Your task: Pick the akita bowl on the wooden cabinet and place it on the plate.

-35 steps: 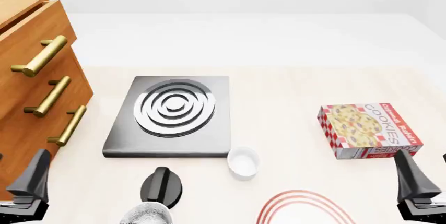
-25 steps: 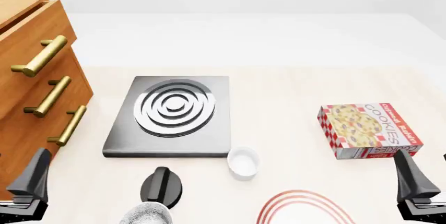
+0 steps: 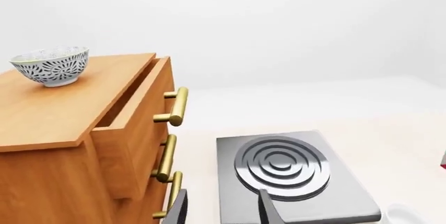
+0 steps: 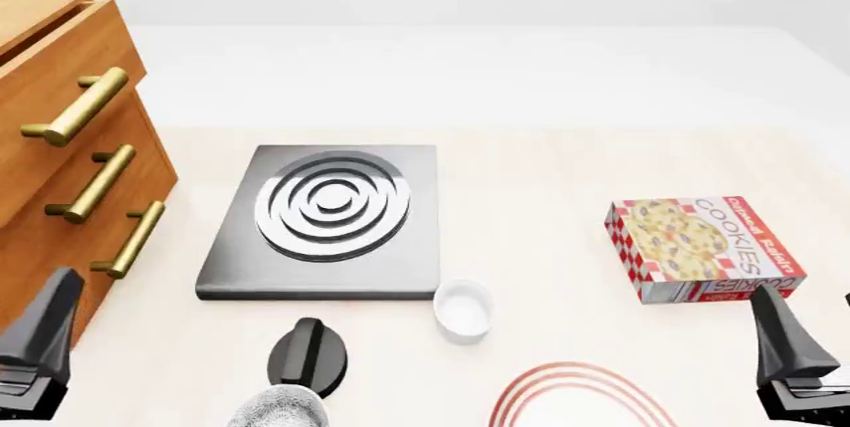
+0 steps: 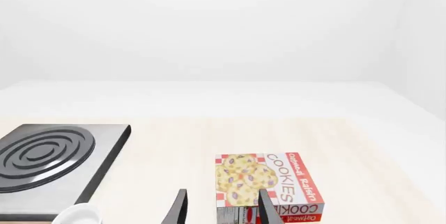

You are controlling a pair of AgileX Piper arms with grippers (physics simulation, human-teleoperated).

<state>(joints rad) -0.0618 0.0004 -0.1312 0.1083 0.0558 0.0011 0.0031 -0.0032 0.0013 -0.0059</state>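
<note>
Plate (image 4: 580,397) cut off at frame edge; both end effectors spread, empty.

Only one readable item: a cookie box (image 4: 704,250) lying flat on the counter (image 4: 531,178). "COOKIES" in red capitals along the box's top face, clear in the front view and the right wrist view (image 5: 268,185). Beside it a second, smaller red line, possibly "Oatmeal Raisin", too blurred to confirm. "COOKIES" repeated along the near side edge.
</note>
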